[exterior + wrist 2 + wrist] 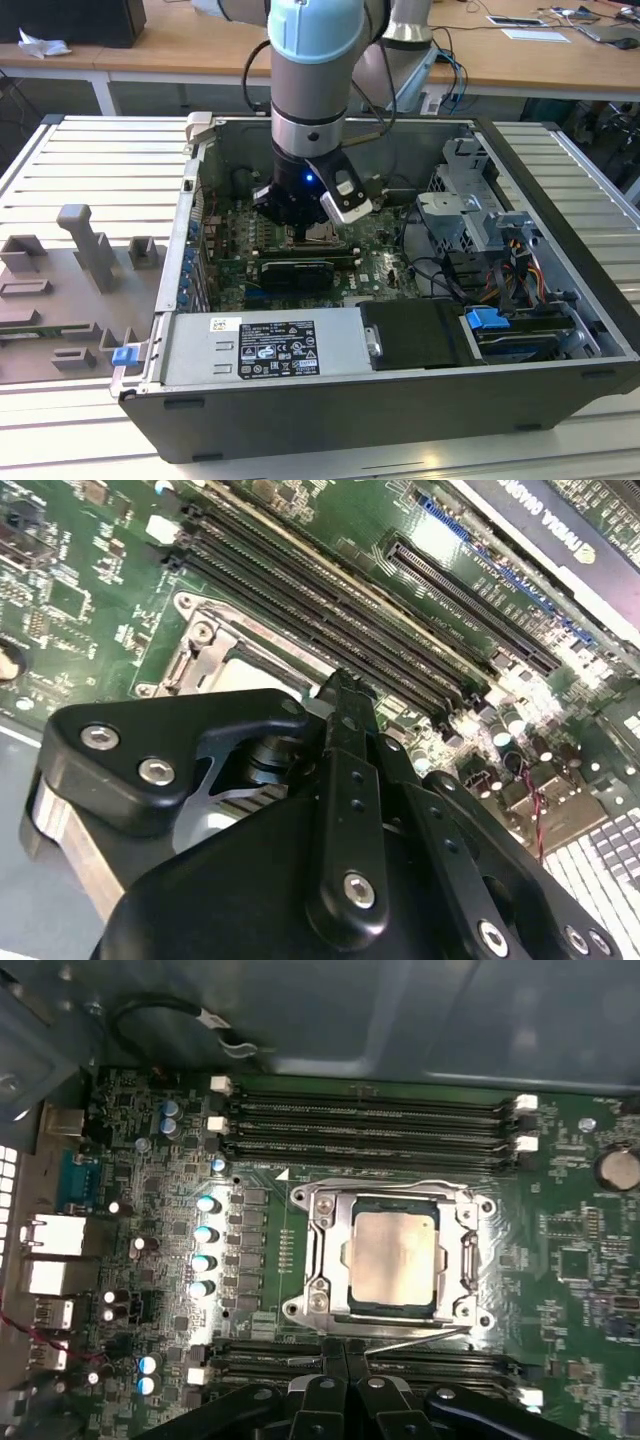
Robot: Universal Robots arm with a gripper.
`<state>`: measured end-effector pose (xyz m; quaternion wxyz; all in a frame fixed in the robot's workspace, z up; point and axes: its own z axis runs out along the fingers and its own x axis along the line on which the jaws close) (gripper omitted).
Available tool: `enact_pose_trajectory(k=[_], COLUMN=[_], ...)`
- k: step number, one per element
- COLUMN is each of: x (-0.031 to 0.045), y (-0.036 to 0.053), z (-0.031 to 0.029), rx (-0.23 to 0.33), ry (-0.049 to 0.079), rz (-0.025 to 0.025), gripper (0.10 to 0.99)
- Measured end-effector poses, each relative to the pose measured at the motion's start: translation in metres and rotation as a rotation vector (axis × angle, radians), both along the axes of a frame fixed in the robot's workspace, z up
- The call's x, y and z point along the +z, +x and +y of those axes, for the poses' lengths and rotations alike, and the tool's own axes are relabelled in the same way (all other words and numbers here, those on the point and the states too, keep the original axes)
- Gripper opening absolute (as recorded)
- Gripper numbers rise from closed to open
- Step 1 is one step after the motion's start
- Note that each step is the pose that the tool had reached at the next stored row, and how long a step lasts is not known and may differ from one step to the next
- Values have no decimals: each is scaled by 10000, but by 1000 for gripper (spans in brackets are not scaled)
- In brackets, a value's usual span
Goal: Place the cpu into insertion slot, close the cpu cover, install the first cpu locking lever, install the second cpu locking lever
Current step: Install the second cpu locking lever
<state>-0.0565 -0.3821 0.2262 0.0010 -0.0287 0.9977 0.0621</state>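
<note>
Chip: the cpu [393, 1258] lies flat in the insertion slot [348, 1260].
Lid: the cpu cover [330, 1250] is down, framing it.
Claw: gripper [345, 1352] fingers pressed together beside the slot's edge, holding nothing.

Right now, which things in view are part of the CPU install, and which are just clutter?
Job:
cpu, seated in the insertion slot
cpu cover, down around it
gripper, at the socket edge

Clutter:
memory slots
grey fixture blocks
drive cage

Grey arm [310, 70], light-blue joint cap; black wrist, blue light; black gripper [340, 695] links, silver screws
</note>
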Motion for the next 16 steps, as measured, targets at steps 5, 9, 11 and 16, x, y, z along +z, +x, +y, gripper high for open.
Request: enact_pose_trajectory(k=[5, 9, 11, 16], x=[-57, -93, -114, -206], y=[-49, -68, -107, -155], z=[-64, -64, -67, -70], rx=[26, 124, 177, 252], ry=[346, 514, 644, 796], rz=[-11, -12, -10, -16], gripper=[106, 106, 106, 106])
